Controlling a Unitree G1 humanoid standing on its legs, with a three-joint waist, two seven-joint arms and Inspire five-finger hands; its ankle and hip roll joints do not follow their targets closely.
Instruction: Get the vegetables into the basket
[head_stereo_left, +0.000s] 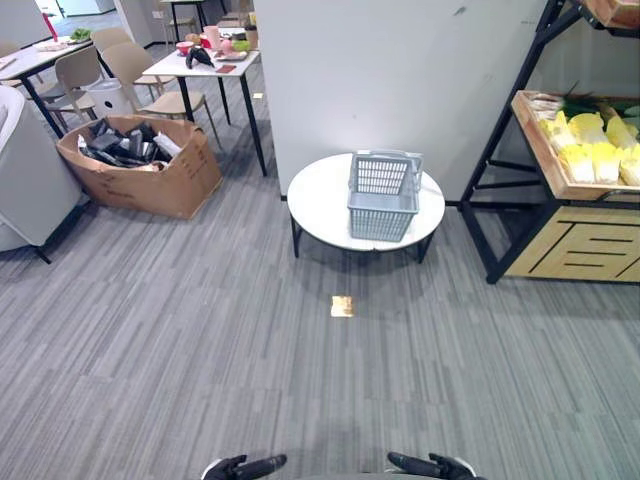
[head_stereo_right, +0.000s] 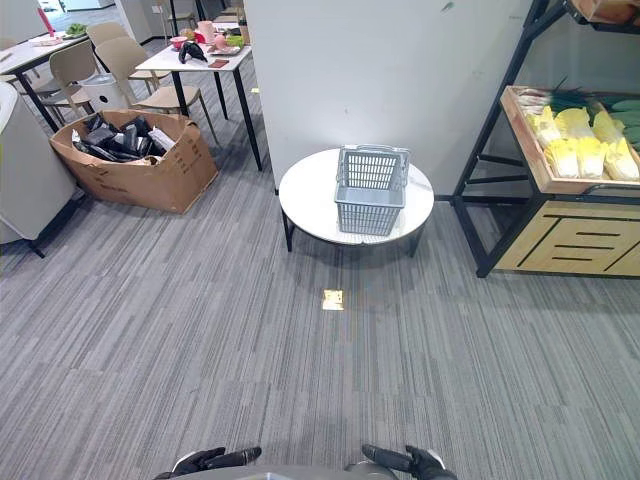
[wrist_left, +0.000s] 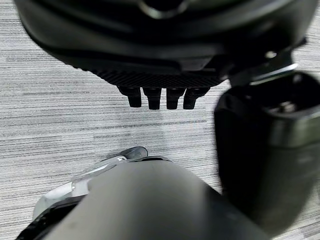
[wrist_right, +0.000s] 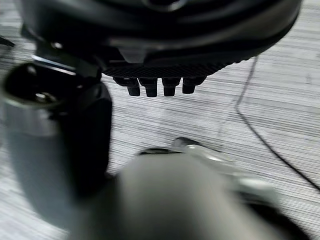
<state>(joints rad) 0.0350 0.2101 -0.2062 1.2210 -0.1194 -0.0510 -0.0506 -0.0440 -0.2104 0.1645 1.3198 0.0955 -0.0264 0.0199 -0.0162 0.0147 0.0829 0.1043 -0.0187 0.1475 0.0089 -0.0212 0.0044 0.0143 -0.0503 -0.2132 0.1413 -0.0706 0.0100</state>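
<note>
My basket (head_stereo_left: 383, 197) sits on the round surface (head_stereo_left: 318, 205) at twelve o'clock; vegetables (head_stereo_left: 590, 150) at two; both hands' fingers (wrist_left: 160, 97) hang relaxed, empty.

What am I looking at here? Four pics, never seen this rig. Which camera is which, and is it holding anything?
It is a two-legged humanoid robot with a dark fingered hand on each arm. The two wide pictures come from a stereo camera on its head, looking down and ahead. The left hand and right hand sit low at the bottom edge, fingers straight, holding nothing. The two close pictures are wrist cameras, each looking along its own hand at the grey carpet.

Ahead stands a round white table with a grey plastic mesh basket on it. To the right, a black-framed wooden shelf holds pale yellow-green vegetables. To the left sits a brown cardboard box of dark items.
</note>
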